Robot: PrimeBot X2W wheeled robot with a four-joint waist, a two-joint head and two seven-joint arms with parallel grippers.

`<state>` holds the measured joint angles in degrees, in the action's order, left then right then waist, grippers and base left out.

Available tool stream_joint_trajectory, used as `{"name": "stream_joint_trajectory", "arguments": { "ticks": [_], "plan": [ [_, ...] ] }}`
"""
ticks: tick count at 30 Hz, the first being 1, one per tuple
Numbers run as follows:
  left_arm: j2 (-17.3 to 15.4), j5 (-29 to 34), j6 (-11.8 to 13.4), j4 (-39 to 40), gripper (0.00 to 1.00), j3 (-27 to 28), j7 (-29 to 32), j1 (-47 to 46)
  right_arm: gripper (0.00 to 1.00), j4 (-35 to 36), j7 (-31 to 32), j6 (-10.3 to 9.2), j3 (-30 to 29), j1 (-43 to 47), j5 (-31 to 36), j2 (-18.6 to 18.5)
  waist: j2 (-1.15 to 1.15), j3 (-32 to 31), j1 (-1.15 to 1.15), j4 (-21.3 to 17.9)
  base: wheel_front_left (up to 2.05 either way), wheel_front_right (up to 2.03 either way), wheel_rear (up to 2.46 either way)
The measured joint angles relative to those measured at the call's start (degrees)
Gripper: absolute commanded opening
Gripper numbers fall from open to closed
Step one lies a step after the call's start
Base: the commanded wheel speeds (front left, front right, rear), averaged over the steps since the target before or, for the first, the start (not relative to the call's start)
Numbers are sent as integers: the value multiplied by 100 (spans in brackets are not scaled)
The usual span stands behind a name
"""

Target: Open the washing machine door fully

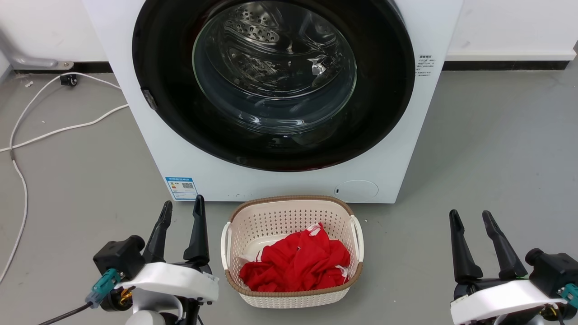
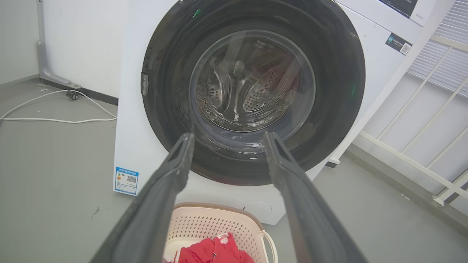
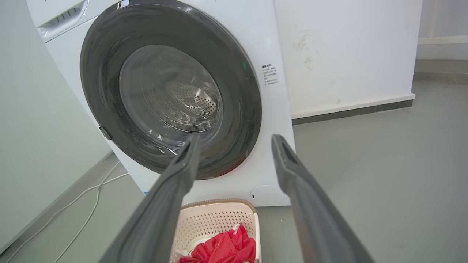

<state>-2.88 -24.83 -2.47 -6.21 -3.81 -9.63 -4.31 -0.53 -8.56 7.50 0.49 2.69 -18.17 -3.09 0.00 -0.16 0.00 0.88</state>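
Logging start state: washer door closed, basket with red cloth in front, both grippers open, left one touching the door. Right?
No. The left gripper touches nothing: the head view shows it open beside the laundry basket, short of the washing machine door. The rest holds.

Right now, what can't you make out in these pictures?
Top of the door: cut off by the head view's upper edge.
Print on the blue label: too small to read, head view.
Floor of the basket: mostly under the red cloth, head view.
Back of the drum: warped by glass reflections, left wrist view.
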Motion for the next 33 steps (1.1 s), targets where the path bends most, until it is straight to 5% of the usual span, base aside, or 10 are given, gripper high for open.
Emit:
{"name": "stream_joint_trajectory", "arguments": {
  "ticks": [33],
  "plan": [
    [-2, 1829, 179, 15, 100, -259, -419, 1, 100, 158, -209, 1, -37, 121, 1672, 7, 0, 48, 0, 16, 0, 0, 0]
  ]
}}
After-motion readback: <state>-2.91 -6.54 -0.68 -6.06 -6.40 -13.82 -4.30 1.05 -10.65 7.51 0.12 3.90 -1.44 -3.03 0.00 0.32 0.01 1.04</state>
